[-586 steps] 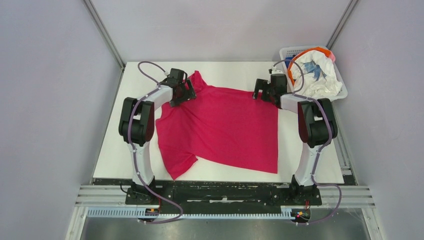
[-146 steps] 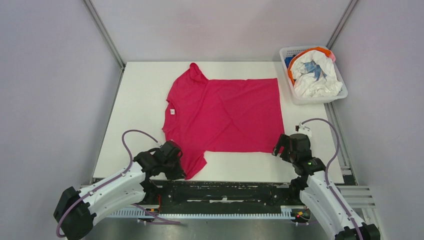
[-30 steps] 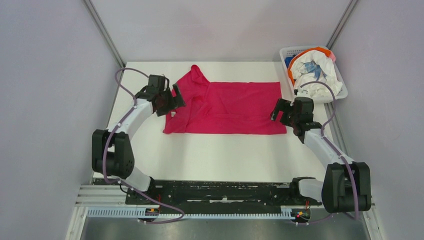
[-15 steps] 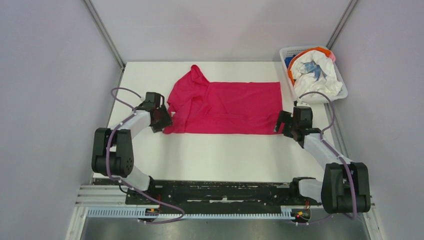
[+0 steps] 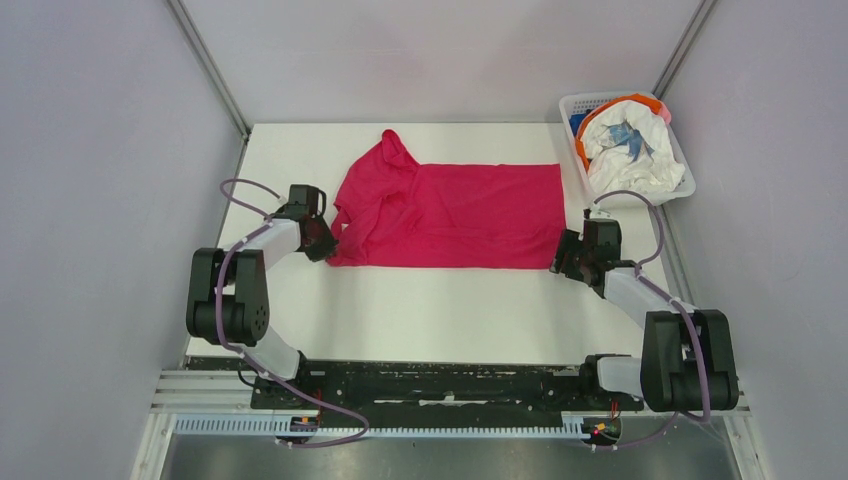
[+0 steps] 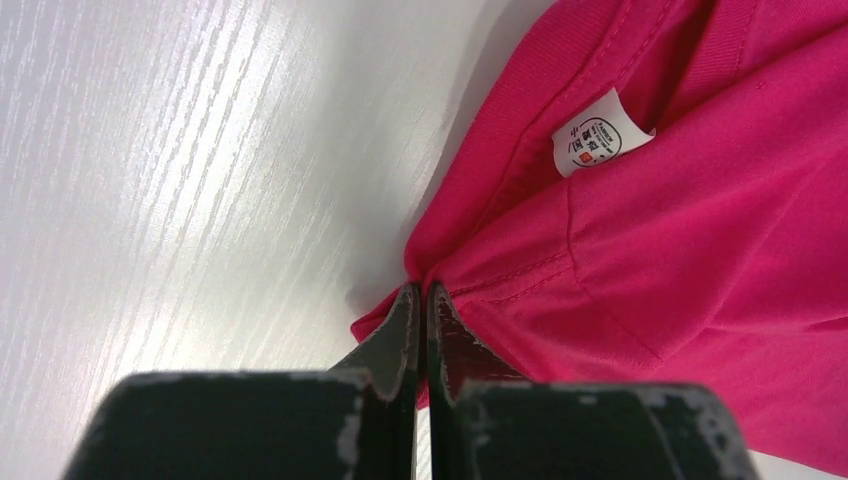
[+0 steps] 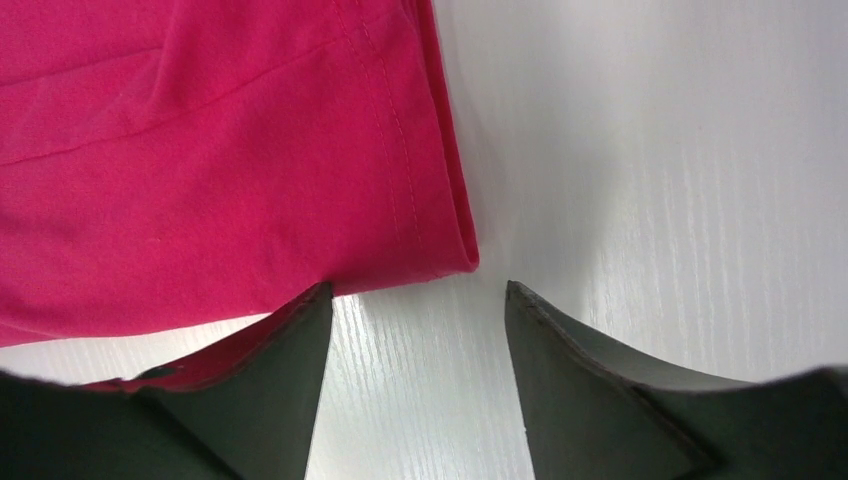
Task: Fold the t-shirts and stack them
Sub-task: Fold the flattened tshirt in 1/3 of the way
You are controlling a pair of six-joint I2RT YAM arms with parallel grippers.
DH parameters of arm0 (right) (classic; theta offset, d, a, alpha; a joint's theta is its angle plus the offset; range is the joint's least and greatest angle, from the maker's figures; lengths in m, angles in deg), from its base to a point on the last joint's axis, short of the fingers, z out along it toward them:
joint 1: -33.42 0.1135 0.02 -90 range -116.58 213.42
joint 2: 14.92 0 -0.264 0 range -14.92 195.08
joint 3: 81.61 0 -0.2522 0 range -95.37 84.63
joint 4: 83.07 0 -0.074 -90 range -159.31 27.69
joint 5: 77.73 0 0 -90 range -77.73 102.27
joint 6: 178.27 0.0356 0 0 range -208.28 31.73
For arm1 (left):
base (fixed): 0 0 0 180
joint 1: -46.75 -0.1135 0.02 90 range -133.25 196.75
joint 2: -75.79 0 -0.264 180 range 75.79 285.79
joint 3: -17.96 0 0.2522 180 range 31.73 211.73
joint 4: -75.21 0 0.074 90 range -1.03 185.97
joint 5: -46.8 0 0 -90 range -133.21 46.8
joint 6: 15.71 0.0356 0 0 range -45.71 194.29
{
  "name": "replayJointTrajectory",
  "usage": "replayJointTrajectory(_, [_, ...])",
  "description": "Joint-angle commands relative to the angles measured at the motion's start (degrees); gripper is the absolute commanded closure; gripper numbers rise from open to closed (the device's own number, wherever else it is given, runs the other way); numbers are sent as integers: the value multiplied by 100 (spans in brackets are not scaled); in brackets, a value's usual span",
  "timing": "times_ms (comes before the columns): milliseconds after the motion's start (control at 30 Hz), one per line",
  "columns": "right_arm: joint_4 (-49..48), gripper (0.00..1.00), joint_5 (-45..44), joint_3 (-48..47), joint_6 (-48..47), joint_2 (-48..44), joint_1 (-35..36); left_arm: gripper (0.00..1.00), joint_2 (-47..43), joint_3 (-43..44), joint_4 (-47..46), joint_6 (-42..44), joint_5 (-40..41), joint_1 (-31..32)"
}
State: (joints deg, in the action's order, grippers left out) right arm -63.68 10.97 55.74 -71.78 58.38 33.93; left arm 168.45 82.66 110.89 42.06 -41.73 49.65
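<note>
Pinching the near-left corner of the shirt (image 5: 450,215) in the left jaws, with the shirt lying halved toward the back of the surface (image 5: 440,310), and straddling its near-right corner with the right jaws spread, seemingly readying another fold.

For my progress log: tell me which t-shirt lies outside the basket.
The magenta-red t-shirt, flat on the table; the white t-shirt and orange t-shirt sit in the basket.
</note>
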Motion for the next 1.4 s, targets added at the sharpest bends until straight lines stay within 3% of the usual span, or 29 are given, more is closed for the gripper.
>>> replayJointTrajectory(0, [-385, 49, 110, 84, 14, 83, -16, 98, 94, 149, 45, -148, 338, -121])
replayJointTrajectory(67, [-408, 59, 112, 111, -14, 71, -15, 98, 90, 162, 76, -177, 388, -147])
replayJointTrajectory(200, [-384, 96, 112, 113, -70, 49, -16, 98, 61, 153, 109, -185, 471, -158])
replayJointTrajectory(233, [-361, 100, 87, 119, -72, 23, -16, 98, 48, 162, 149, -186, 488, -165])
replayJointTrajectory(433, [192, 100, -536, 128, -88, -347, -16, 98, -309, 204, 805, -613, 1138, -167])
replayJointTrajectory(667, [818, 100, -347, 151, -173, -760, -174, 98, -957, -32, 1159, -963, 1288, -151])
replayJointTrajectory(767, [1212, 100, -675, 129, -179, -1040, -175, 98, -1217, -189, 1301, -1141, 1230, -136])
replayJointTrajectory(933, [1677, 100, -735, 125, -259, -1277, -176, 98, -1468, -479, 1944, -1595, 1706, -99])
replayJointTrajectory(1133, [1954, 100, -868, 390, -96, -1379, -174, 93, -1620, -1103, 2322, -2039, 2263, -93])
replayJointTrajectory(1367, [2092, 100, -1237, 366, -123, -1527, -175, 92, -1694, -1068, 2416, -2101, 2674, -75])
